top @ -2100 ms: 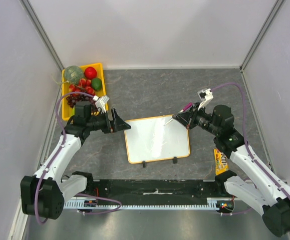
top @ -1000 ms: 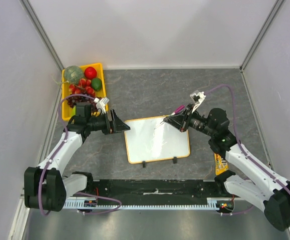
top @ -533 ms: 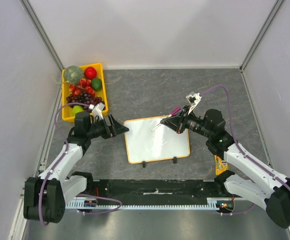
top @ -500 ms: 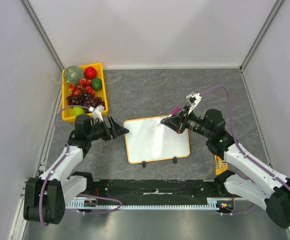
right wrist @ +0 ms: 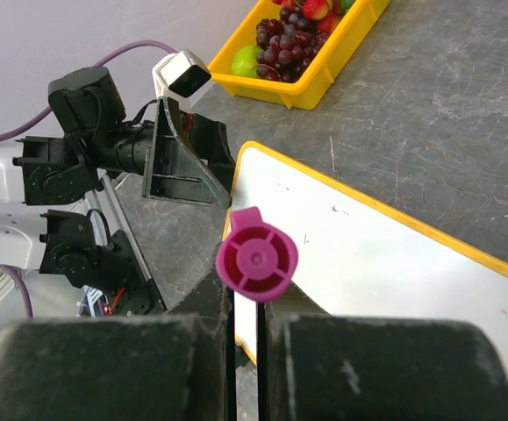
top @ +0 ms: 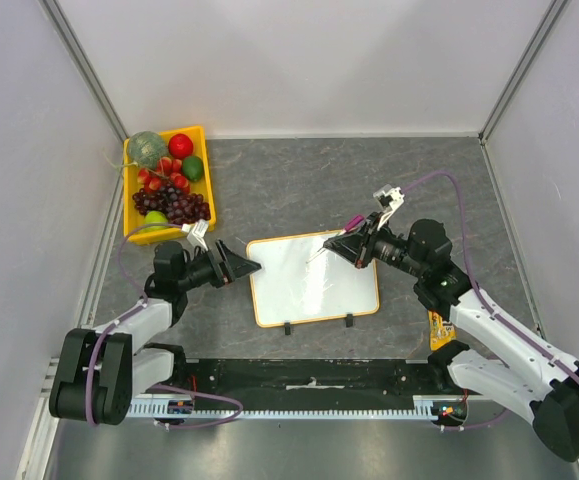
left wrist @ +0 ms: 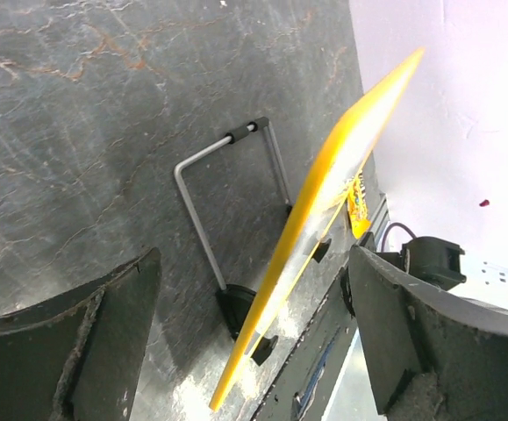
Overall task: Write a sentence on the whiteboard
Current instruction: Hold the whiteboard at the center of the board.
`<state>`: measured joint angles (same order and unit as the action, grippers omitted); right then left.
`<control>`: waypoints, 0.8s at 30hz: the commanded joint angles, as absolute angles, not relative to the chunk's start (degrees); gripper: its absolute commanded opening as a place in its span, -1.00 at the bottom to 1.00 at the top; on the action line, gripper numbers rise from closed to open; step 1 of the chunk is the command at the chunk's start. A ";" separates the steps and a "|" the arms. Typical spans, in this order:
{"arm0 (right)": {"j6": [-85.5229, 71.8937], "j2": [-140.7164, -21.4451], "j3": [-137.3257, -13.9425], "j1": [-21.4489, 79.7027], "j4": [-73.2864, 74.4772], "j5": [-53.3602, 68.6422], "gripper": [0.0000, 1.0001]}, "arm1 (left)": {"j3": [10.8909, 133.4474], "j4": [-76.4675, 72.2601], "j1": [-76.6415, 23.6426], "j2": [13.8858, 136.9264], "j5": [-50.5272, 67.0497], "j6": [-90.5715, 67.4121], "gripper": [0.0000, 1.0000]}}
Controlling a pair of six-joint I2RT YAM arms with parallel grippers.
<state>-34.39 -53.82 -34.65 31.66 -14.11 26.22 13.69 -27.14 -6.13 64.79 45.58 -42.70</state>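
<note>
- No text, label, brand or number can be read in any view.
- whiteboard (top: pixel 314 280): from above the face shows no legible words. The right wrist view (right wrist: pixel 394 263) shows only a few tiny dark specks, not letters.
- orange tag (top: pixel 439 324) on the table by the right arm's base: dark printing on it, too small to read. In the left wrist view (left wrist: pixel 356 195) it is blurred as well.
- marker (right wrist: pixel 256 254): only the magenta end cap faces the camera, with no lettering legible on it.

One whiteboard (top: pixel 312 280), one marker (right wrist: pixel 256 254), one fruit tray (right wrist: pixel 324 83), seemingly two clips (top: pixel 287 327).
</note>
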 commanded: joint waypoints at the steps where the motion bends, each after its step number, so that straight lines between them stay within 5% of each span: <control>1: -33.31 -52.29 -37.35 31.73 -13.98 25.14 -1.00 | 14.24 -32.78 -5.98 64.51 48.34 -45.17 0.81; 6: -33.22 -52.91 -37.97 31.82 -13.98 25.49 -1.00 | 16.16 -31.13 -5.89 64.16 50.53 -45.44 0.75; 12: -32.61 -52.65 -38.67 31.90 -12.92 25.31 -1.00 | 28.98 -1.20 -6.06 60.56 46.77 -35.53 0.68; 24: -31.90 -52.73 -38.59 31.90 -12.74 24.87 -1.00 | 37.35 10.81 -5.98 64.95 47.81 -30.93 0.68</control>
<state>-32.95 -53.32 -36.05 31.66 -11.49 25.56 34.39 5.89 -6.13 63.26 47.40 -34.87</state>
